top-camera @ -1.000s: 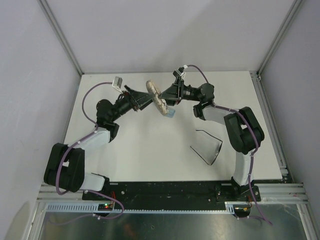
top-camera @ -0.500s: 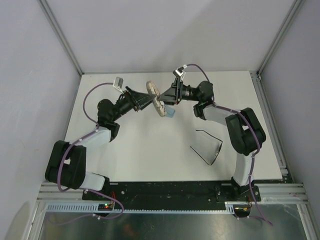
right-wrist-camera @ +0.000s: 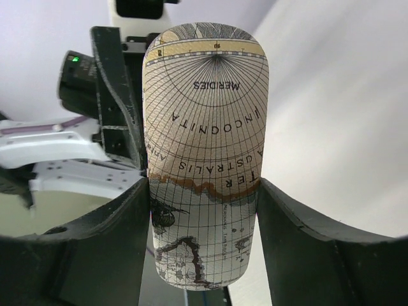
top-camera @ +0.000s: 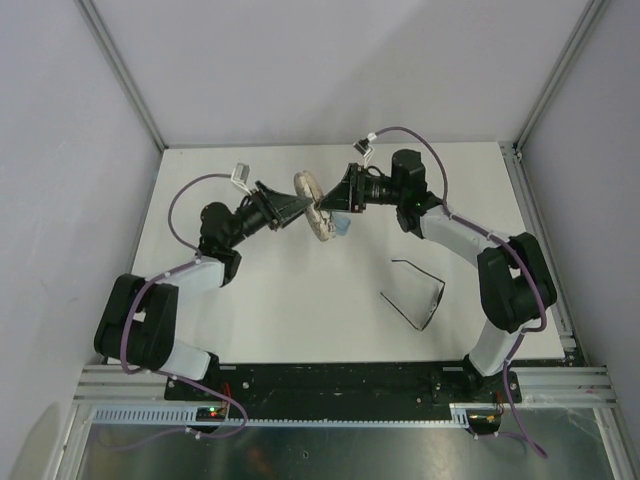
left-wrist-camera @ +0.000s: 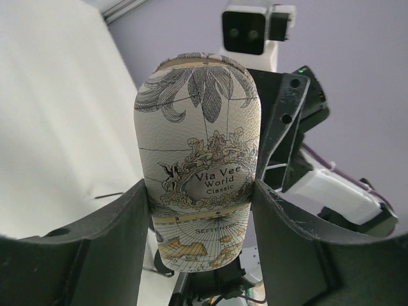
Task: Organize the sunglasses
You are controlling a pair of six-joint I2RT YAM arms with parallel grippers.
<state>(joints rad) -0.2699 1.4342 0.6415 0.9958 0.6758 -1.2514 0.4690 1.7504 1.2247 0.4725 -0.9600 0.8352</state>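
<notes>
Above the counter's (top-camera: pixel 280 300) far middle, the left end effector (left-wrist-camera: pixel 201 191) and right end effector (right-wrist-camera: pixel 203 188) each clamp one side of the raised map-printed glasses case (top-camera: pixel 313 203). Nearer and rightward, the sunglasses (top-camera: pixel 412 295) lie unfolded on the counter, untouched. Folding and casing them looks not yet begun.

Sunglasses (top-camera: pixel 418 296) (right side) on white table (top-camera: pixel 260 300)

The case (top-camera: pixel 323 228) half-hides a blue cloth (top-camera: pixel 344 229); the sunglasses' (top-camera: pixel 432 306) lenses are indistinct.

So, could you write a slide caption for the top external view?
Left gripper and right gripper clamp the beige case from opposite sides; the sunglasses lie unfolded on the table.
</notes>
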